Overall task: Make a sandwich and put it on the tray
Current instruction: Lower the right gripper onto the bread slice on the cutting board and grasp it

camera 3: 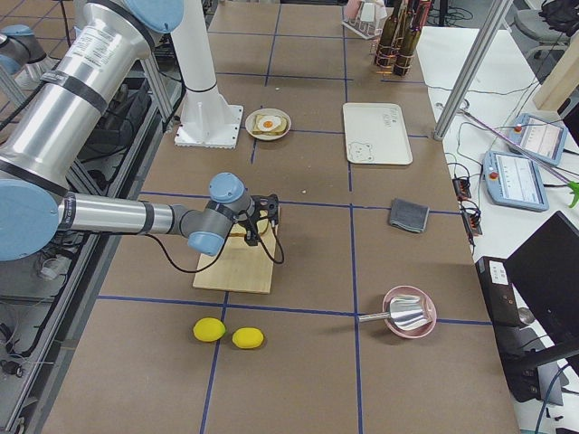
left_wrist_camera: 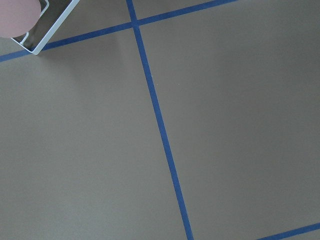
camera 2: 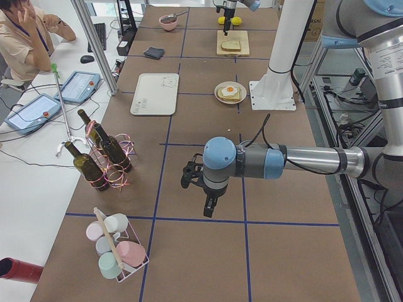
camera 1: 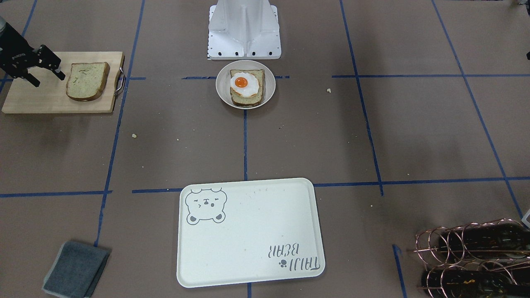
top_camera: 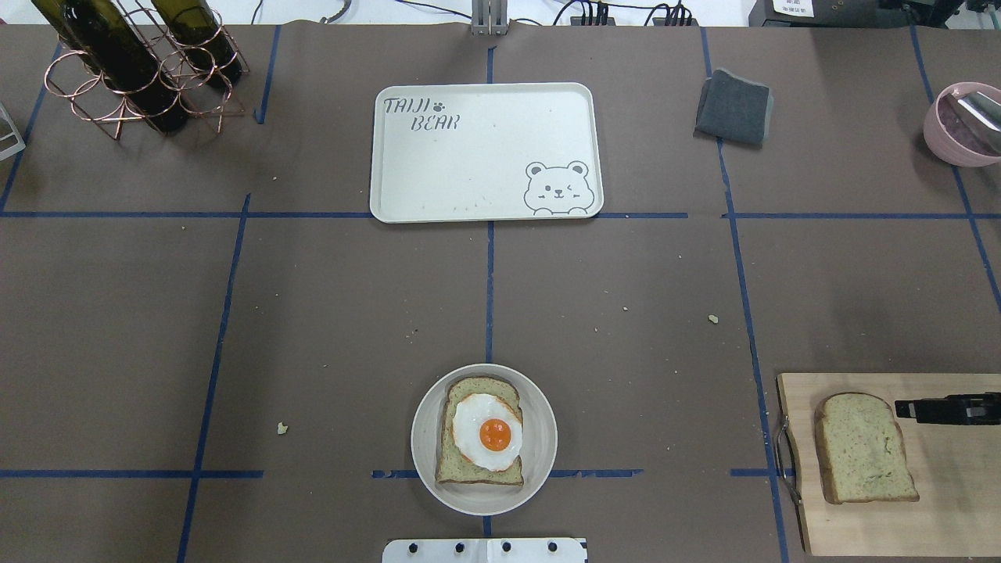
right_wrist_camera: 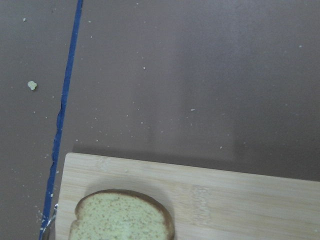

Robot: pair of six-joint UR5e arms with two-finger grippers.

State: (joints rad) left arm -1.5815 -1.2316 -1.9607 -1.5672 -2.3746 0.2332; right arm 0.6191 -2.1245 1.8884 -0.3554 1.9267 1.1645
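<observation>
One bread slice (camera 1: 87,80) lies on the wooden cutting board (camera 1: 37,101), and also shows in the overhead view (top_camera: 864,447) and the right wrist view (right_wrist_camera: 122,216). The other slice, with the fried egg (camera 1: 244,84) on top, lies on the small round plate (camera 1: 267,85) in front of the robot base. The bear tray (camera 1: 248,236) holds nothing. My right gripper (camera 1: 49,79) is open and hovers over the board just beside the slice, holding nothing. My left gripper (camera 2: 211,204) hangs over bare table far from the food; it is open.
A grey folded cloth (camera 1: 76,269) lies beside the tray. A copper wine rack with bottles (top_camera: 133,62) stands at the far left corner. A pink bowl (top_camera: 958,125) sits at the far right. Two lemons (camera 3: 226,333) lie beyond the board. Crumbs dot the table.
</observation>
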